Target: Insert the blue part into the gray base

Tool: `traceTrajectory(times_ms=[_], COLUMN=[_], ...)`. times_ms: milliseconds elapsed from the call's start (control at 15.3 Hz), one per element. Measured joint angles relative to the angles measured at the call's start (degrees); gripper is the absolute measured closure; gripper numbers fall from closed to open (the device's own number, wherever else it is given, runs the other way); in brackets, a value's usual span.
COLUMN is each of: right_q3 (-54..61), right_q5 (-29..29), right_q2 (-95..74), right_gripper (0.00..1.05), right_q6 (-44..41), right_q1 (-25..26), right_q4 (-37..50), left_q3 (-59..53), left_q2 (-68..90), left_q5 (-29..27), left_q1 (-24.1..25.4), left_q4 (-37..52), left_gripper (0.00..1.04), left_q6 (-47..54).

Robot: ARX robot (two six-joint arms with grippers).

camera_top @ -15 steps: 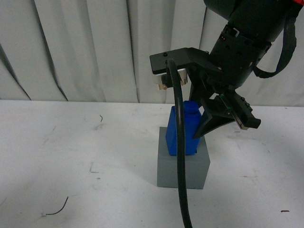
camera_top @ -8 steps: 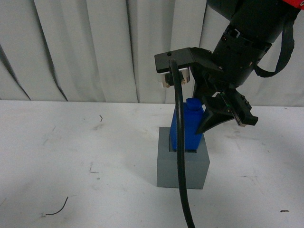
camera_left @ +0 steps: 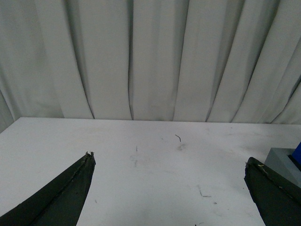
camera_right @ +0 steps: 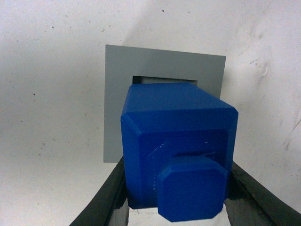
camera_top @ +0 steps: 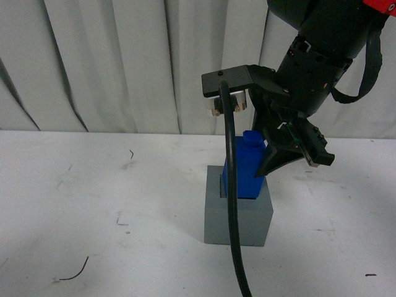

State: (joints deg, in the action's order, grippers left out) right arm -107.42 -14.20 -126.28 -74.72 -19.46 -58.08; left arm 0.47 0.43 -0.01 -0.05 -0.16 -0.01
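Blue part [camera_top: 246, 166] upright, long axis vertical, knob on top, gripped on two sides by right claw [camera_top: 258, 168]. Lower end seemingly just inside the recess of gray base [camera_top: 238, 221], a strip of recess open beside it. Probably only a straight press down along that axis needed. Left claw [camera_left: 171, 190] spread wide, empty, the right one clearly nearer. White counter [camera_top: 93, 204] scuffed, a wire bit [camera_top: 73, 271] lying loose; pale curtain [camera_top: 124, 62] behind.
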Motion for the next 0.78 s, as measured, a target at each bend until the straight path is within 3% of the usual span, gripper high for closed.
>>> traceTrajectory(times_ms=[522,783], right_q3=[1.0,0.6], right_q5=[2.4,2.4], right_q2=[-0.4,-0.4], right_gripper=[0.58,0.14], right_q6=[1.7,1.6], right_q1=[-1.0,-1.2], right_q4=[1.8,1.4], left_q3=[0.0,0.0], left_q2=[0.0,0.0], left_q5=[0.0,0.0], left_q1=[0.0,0.0], left_q4=[0.0,0.0], left_gripper=[0.07,0.07], left_q6=[0.0,0.0])
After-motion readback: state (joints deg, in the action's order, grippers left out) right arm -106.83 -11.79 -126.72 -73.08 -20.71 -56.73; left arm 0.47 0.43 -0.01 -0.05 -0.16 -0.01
